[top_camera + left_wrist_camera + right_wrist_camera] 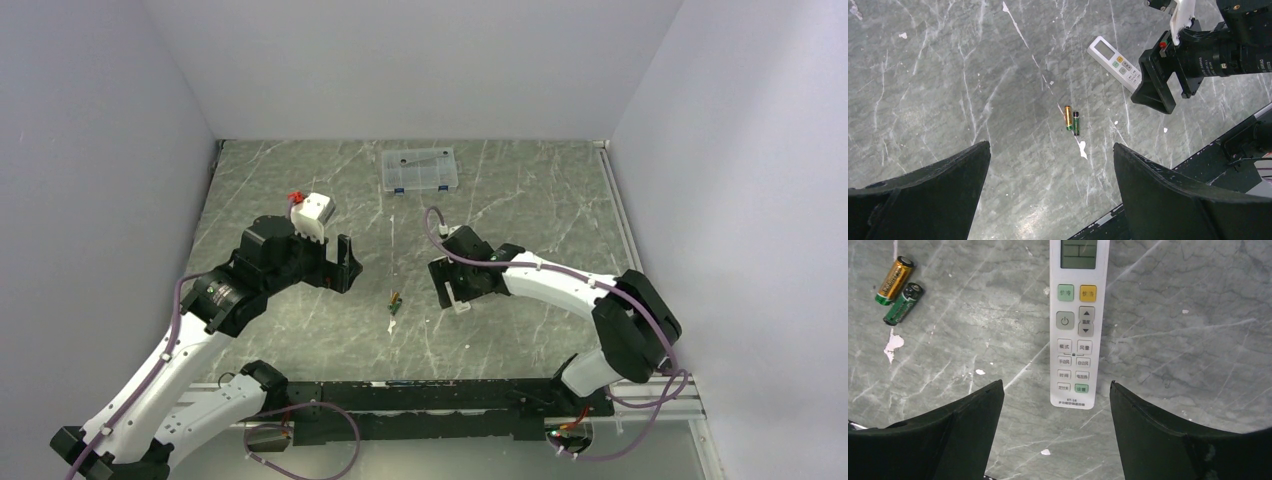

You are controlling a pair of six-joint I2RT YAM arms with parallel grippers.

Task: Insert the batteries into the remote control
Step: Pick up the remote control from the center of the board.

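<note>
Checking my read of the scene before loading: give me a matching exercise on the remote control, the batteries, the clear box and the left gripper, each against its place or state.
1. remote control
2. batteries
3. clear box
4. left gripper

A. at the far end of the table
B. open, holding nothing
C. buttons up, below the open right gripper
D. lying side by side on the table

Pairs: 1-C, 2-D, 3-A, 4-B
</note>
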